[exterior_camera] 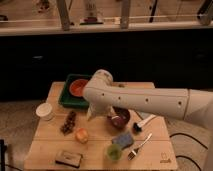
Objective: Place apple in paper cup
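Hand [91,116] well above the middle of the tabletop [50,145], released and holding nothing, at 1 o'clock from the apple [81,135]. Apple resting on the tabletop, apart from the hand. Paper cup [45,110] upright near the left edge, at 10 o'clock from the apple, grape bunch [69,122] between the two. Maroon bowl [120,118] at 3 o'clock from the hand; green cup [114,152] at 4 o'clock from the apple.
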Motion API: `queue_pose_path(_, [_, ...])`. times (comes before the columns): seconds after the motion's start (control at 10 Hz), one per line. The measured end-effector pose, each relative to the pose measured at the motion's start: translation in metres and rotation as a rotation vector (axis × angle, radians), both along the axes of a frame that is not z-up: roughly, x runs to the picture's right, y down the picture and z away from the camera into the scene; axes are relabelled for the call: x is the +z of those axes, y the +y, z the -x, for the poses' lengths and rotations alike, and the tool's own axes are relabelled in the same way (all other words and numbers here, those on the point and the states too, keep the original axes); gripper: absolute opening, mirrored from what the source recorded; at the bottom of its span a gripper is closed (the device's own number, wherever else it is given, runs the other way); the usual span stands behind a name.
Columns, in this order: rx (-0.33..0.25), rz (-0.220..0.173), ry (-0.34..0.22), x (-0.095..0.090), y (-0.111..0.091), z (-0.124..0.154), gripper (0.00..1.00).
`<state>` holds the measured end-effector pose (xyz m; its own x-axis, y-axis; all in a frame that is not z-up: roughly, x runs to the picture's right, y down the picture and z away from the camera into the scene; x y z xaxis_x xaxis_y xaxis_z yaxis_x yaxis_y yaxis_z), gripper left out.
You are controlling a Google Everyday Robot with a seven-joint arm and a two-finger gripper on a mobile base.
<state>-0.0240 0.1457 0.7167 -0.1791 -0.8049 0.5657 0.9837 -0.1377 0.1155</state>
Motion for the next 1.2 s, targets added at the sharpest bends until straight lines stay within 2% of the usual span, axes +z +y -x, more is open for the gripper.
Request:
queue_pose_path(0.2, [-0.017,0.01,-0.036,0.005,0.005,0.019,0.8])
queue_pose_path(1.2, [-0.067,0.047,-0.135,0.021,0.017,0.048,0.8])
